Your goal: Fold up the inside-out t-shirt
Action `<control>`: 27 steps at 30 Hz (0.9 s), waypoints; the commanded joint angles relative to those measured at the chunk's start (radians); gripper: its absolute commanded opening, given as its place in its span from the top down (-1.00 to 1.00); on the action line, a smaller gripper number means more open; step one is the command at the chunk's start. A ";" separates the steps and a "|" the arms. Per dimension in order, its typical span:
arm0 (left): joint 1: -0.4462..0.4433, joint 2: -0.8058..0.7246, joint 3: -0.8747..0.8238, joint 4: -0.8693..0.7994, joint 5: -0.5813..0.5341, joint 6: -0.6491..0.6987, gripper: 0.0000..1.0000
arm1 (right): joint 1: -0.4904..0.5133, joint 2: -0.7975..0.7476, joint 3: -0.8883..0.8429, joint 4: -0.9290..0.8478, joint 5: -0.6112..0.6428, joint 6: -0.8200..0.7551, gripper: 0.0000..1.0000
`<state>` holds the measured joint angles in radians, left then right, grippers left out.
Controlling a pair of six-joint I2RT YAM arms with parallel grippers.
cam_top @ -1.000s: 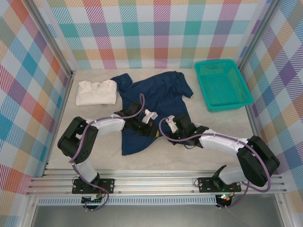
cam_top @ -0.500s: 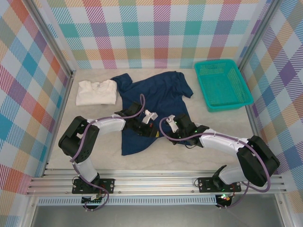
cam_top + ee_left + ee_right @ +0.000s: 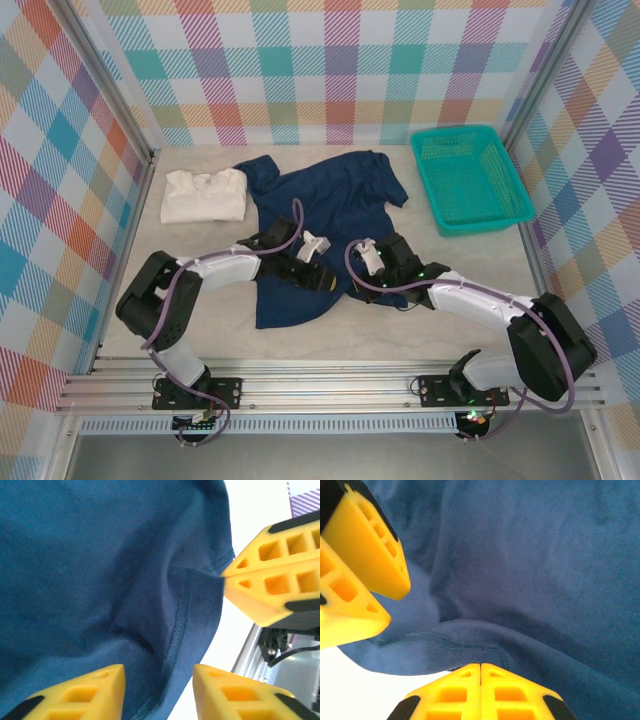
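From the overhead camera I get bright, even light from above: the pale table [image 3: 430, 330] carries only soft, short shadows under the arms, with no glare. On my wrist cameras that table burns out to flat white. The dark navy blue cloth t-shirt [image 3: 100, 580] keeps its stitching fairly sharp — the yellow ribbed fingers [image 3: 75, 695] nearest the lens go soft and smeared.

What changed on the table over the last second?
The left gripper opened; its fingers now stand apart over the hem of the navy t-shirt. The right gripper closed, pinching that hem beside it, and its arm slid slightly away from the left gripper. The navy t-shirt, the white folded shirt and the green basket stayed put.
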<state>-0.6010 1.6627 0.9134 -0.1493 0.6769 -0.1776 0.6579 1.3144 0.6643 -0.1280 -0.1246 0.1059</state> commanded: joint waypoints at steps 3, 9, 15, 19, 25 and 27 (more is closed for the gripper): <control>-0.073 -0.143 -0.042 0.077 -0.164 0.114 0.01 | -0.041 -0.055 0.044 0.009 -0.149 0.081 1.00; -0.162 -0.108 -0.001 0.069 -0.311 0.209 -0.12 | -0.076 -0.063 0.056 0.017 -0.207 0.129 1.00; -0.176 -0.029 0.049 0.070 -0.383 0.215 -0.02 | -0.089 -0.076 0.051 0.017 -0.222 0.144 1.00; -0.175 0.016 0.087 0.056 -0.407 0.220 0.41 | -0.092 -0.089 0.033 0.032 -0.223 0.150 1.00; -0.133 -0.023 0.118 0.050 -0.347 0.095 1.00 | -0.072 -0.181 0.015 -0.053 -0.004 0.135 0.70; -0.108 -0.046 0.137 0.026 -0.290 0.022 1.00 | 0.031 -0.267 -0.056 0.012 0.110 0.036 0.08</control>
<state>-0.7452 1.6749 1.0046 -0.1043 0.3130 -0.0456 0.6025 1.1419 0.6662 -0.1364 -0.1738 0.2317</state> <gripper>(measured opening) 0.054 0.338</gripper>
